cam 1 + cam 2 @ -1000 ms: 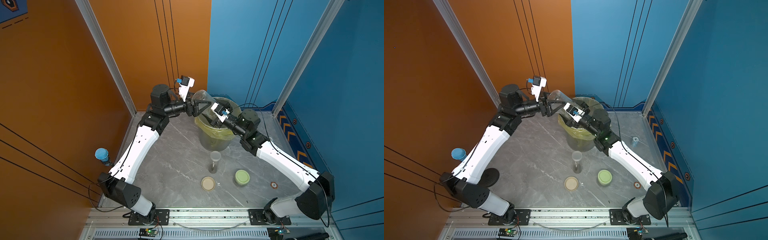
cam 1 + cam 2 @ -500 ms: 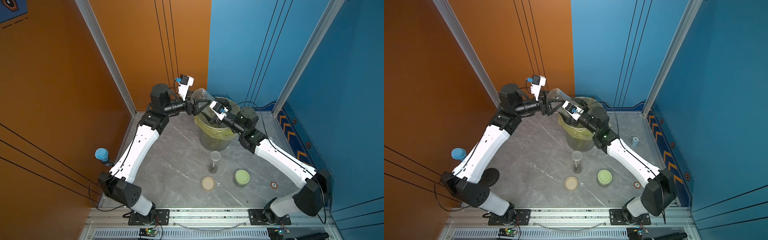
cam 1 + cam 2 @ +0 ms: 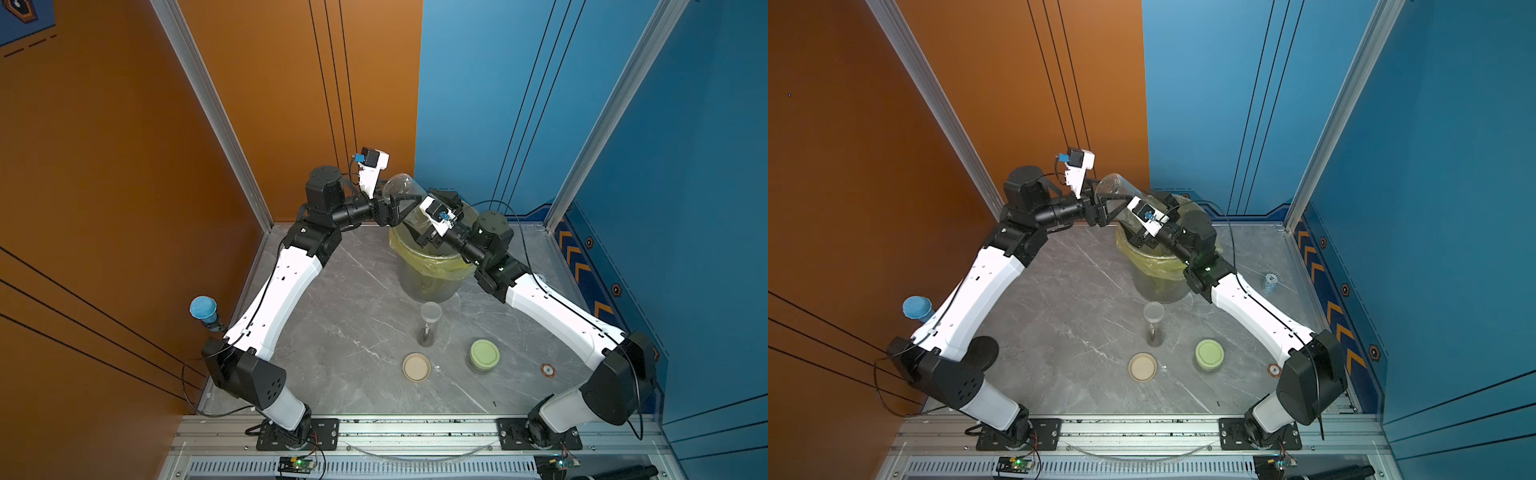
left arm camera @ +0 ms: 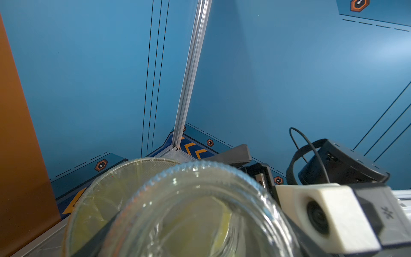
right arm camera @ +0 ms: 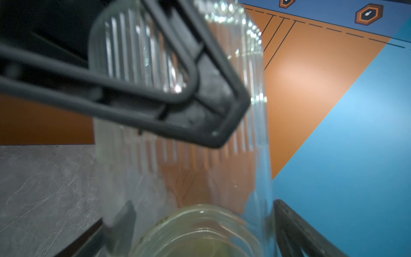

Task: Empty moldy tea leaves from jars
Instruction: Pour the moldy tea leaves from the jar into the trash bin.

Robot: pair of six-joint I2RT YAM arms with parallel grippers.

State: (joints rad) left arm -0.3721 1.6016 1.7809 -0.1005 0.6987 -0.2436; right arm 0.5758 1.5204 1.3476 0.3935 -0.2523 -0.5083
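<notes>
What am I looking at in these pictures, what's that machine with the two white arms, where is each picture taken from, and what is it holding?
It is a robot with two jointed arms bolted to a rail in front of the table, each ending in a claw. Two pictures come from a camera head above, nearly the same view; the two close-ups come from cameras on the arms' wrists. The left claw is clamped on a wide clear jar, lid off, tipped mouth-down over a grey bin lined with a yellow bag. The right claw stands open around the jar's mouth end. On the table stand a tall narrow jar with a whitish lid and a short jar with a green lid; a loose beige lid lies flat beside them.
</notes>
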